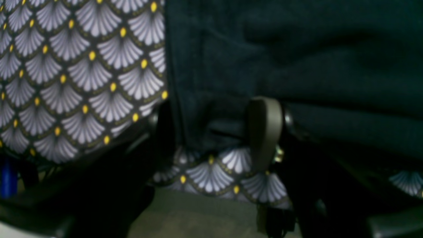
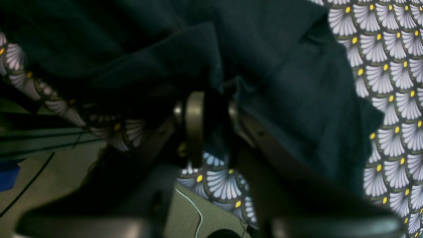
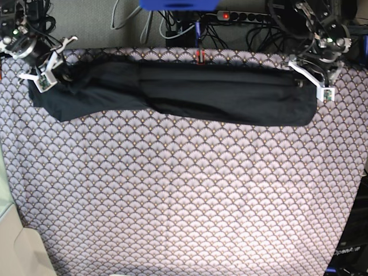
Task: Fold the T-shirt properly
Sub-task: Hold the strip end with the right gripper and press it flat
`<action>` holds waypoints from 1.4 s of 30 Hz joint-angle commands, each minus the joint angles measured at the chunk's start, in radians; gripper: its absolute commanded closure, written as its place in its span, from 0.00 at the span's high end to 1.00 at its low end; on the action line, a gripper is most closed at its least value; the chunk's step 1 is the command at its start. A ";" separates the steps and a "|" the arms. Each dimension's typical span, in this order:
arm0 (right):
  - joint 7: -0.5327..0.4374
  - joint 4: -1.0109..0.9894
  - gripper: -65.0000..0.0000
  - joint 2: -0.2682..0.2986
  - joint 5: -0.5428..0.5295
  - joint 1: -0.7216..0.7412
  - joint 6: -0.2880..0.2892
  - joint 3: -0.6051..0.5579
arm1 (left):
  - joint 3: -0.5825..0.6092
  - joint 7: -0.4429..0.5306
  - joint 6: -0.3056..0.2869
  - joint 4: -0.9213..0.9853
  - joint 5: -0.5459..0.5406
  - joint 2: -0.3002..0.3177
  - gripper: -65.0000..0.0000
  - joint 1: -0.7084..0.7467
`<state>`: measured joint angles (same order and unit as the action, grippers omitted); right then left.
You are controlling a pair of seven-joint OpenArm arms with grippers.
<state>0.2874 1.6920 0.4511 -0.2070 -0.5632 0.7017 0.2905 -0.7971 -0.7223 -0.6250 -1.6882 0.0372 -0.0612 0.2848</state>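
The right pincer [image 2: 211, 127] stands at the far corner of the table, at one end of the black T-shirt [image 3: 190, 92]. In the right wrist view its two fingers are only a little apart, and dark cloth sits in the narrow gap between them. I cannot tell if it pinches this cloth or has just let it go; the blur hides the contact.

The left pincer [image 1: 211, 132] is at the other end of the shirt. Here the fingers stand clearly wide, one on each side of the shirt's edge, and the cloth lies loose between them, not gripped. So this one is released.

The T-shirt lies as a long narrow band along the far edge of the tablecloth [image 3: 184, 190], stretched from one arm to the other. The end by the right pincer looks bunched and wrinkled; the end by the left pincer is more flat and neat.

I think the arms took the two ends so that the band stays straight while it is laid down. By my judgement the long fold is made, and the short folds across the band are not yet done. The wrinkled end may need smoothing first.
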 commanded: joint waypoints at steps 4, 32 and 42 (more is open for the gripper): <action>-0.017 0.012 0.39 0.019 -0.013 -0.002 -0.004 0.009 | -0.003 0.014 0.000 -0.014 -0.007 0.010 0.51 0.000; -0.080 -0.148 0.55 0.064 -0.012 0.006 -0.004 0.250 | -0.005 0.016 0.000 -0.014 -0.013 0.010 0.51 -0.002; -0.072 -0.146 0.55 0.062 -0.006 0.061 -0.004 0.264 | -0.005 0.016 -0.002 -0.026 -0.015 0.005 0.51 0.000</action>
<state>0.2310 1.5337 0.4904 -0.2031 -0.4938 0.7013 0.5369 -0.7975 -0.7227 -0.6250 -1.6909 0.0334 -0.0620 0.2848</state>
